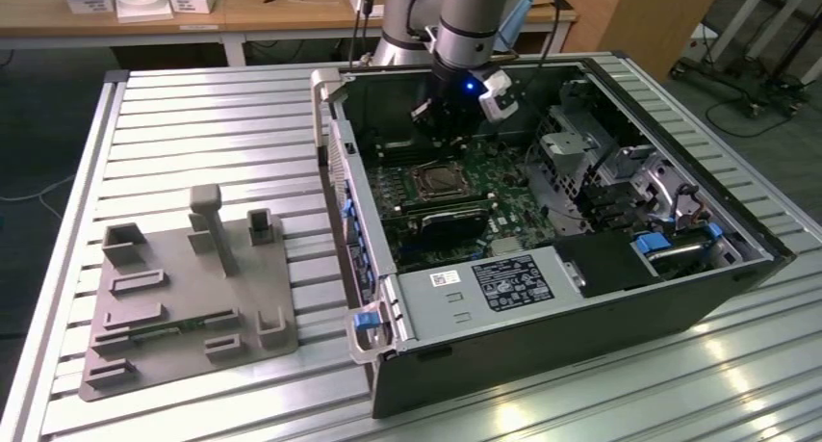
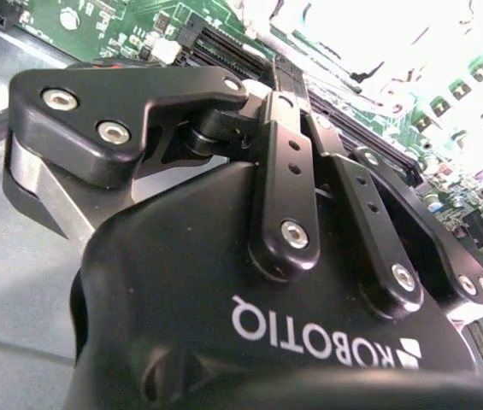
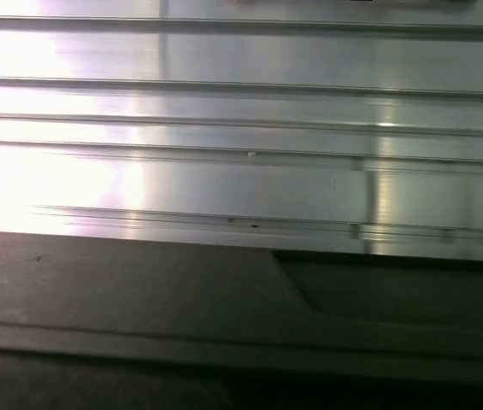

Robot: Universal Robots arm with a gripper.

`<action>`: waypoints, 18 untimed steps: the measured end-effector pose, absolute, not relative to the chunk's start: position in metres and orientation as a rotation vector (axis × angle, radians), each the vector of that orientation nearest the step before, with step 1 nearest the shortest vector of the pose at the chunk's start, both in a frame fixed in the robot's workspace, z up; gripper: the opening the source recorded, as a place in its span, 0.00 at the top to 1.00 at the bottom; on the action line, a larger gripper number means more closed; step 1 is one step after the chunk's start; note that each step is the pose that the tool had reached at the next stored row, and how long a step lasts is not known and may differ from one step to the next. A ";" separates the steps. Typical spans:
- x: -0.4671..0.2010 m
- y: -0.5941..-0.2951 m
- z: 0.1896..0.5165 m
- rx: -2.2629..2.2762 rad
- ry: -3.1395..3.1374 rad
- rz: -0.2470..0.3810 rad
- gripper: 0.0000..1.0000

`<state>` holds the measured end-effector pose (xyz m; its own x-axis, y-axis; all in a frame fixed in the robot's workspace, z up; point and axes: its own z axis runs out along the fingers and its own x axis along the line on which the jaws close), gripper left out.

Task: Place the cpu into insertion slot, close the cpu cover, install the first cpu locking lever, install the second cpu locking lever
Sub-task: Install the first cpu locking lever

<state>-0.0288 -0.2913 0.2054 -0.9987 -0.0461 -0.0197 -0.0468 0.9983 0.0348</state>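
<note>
Open black PC case (image 1: 668, 298) lies on a ribbed aluminium table (image 1: 192, 124). Gripper (image 1: 437, 124) hangs inside the case near its far wall, above the green motherboard (image 1: 495, 172) — fingers shut on nothing. In the second wrist view, matte black linkage bars of the gripper (image 2: 288, 145) converge over the board. Cpu (image 1: 441, 181) sits square in its socket mid-board, inside the thin metal cpu cover (image 1: 418, 184). Grey moulded fixture (image 1: 180, 298) lies apart, on the exterior view's left.
</note>
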 end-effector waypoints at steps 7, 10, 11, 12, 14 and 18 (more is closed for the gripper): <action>-0.027 -0.291 0.204 -0.073 3.121 0.055 0.90; -0.027 -0.291 0.203 -0.072 3.121 0.055 0.90; -0.027 -0.291 0.203 -0.072 3.121 0.054 0.90; -0.027 -0.291 0.203 -0.073 3.121 0.053 0.90; -0.027 -0.291 0.202 -0.073 3.122 0.051 0.90; -0.027 -0.291 0.202 -0.073 3.121 0.047 0.90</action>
